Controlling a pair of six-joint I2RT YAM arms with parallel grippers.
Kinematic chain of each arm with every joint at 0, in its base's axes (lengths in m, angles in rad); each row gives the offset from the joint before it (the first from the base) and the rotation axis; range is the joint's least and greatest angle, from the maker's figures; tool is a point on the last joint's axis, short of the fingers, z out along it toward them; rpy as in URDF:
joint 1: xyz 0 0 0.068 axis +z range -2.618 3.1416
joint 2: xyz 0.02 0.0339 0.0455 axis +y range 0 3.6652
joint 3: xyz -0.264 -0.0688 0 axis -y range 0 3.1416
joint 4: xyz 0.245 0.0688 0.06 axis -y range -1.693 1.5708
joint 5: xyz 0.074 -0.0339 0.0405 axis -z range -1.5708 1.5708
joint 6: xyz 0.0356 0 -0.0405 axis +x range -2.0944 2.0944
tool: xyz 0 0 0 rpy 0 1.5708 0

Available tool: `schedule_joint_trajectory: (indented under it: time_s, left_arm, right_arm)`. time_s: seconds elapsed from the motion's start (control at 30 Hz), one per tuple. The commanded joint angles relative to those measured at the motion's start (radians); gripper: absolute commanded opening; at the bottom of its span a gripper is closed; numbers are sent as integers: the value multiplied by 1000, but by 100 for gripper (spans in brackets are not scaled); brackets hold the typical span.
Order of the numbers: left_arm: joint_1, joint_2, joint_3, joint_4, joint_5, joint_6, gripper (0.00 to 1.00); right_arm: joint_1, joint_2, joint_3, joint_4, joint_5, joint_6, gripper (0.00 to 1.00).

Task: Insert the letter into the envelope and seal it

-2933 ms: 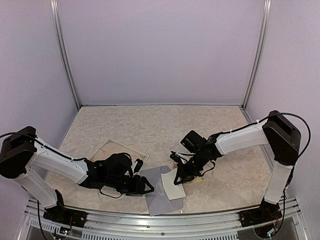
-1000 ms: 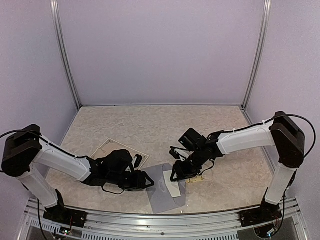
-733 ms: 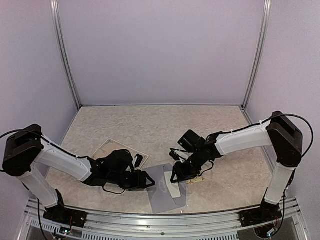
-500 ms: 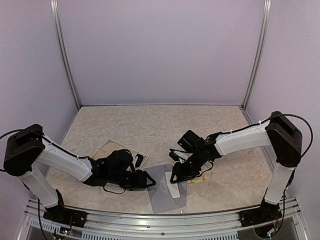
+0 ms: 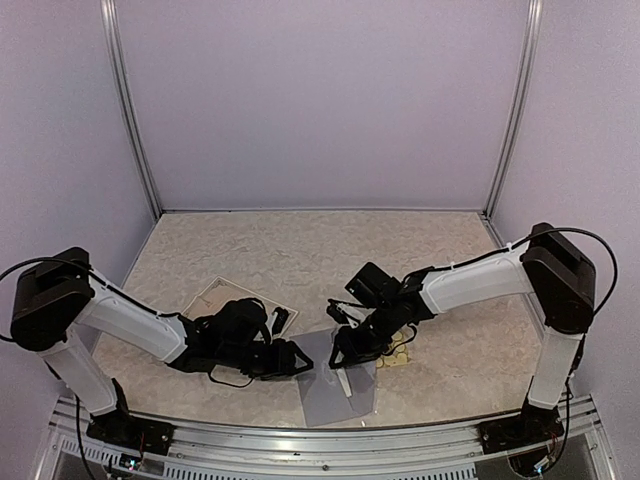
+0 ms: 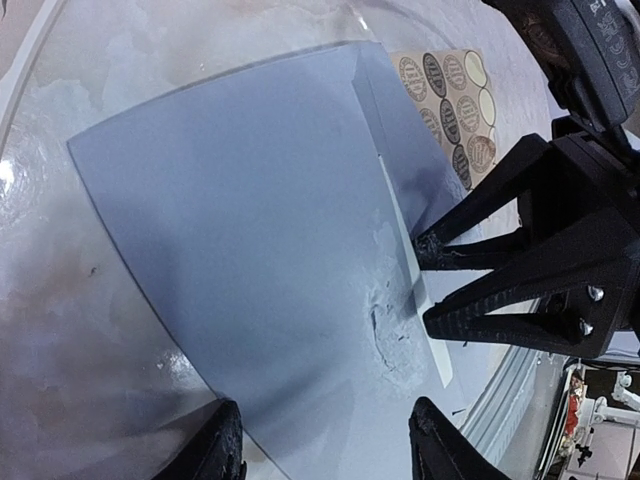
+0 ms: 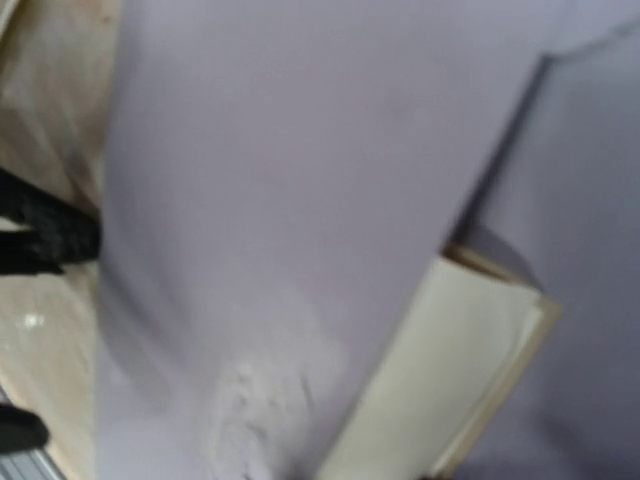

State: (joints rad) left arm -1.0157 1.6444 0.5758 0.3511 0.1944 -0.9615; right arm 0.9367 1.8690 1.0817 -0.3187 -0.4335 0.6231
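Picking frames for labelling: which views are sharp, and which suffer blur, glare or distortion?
Top external: sharp, evenly lit. Left wrist: fisheye bending, the envelope in focus, glare patches on the table. Right wrist: blurred throughout, very close to the envelope.

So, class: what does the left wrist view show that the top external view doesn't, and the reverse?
Only the left wrist view: the envelope up close, with the letter a thin cream strip at its opening, and the separate round stickers on the sticker sheet. Only the top external view: both whole arms, and a tan bordered sheet by the left arm. Both: the envelope, the right gripper at the letter, and the left gripper at the opposite edge.
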Motion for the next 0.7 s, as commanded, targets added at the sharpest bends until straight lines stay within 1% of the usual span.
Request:
schedule_joint_trajectory:
  time_s: [0.0, 0.4, 0.47, 0.53, 0.67]
  left_arm:
    - [5, 48, -7, -78, -2, 13, 53]
    - [-1, 38, -1, -90, -17, 25, 53]
    - [-1, 13, 6, -112, -31, 40, 54]
    - [-1, -31, 19, -151, -50, 62, 60]
    - [12, -190, 71, -292, -117, 116, 73]
  right_arm:
    - [18, 33, 30, 34, -17, 9, 37]
    - [25, 21, 43, 32, 3, 10, 37]
    - [25, 1, 47, 13, 22, 6, 39]
    - [25, -25, 65, -36, 57, -11, 41]
    - [17, -91, 89, -112, 133, -41, 49]
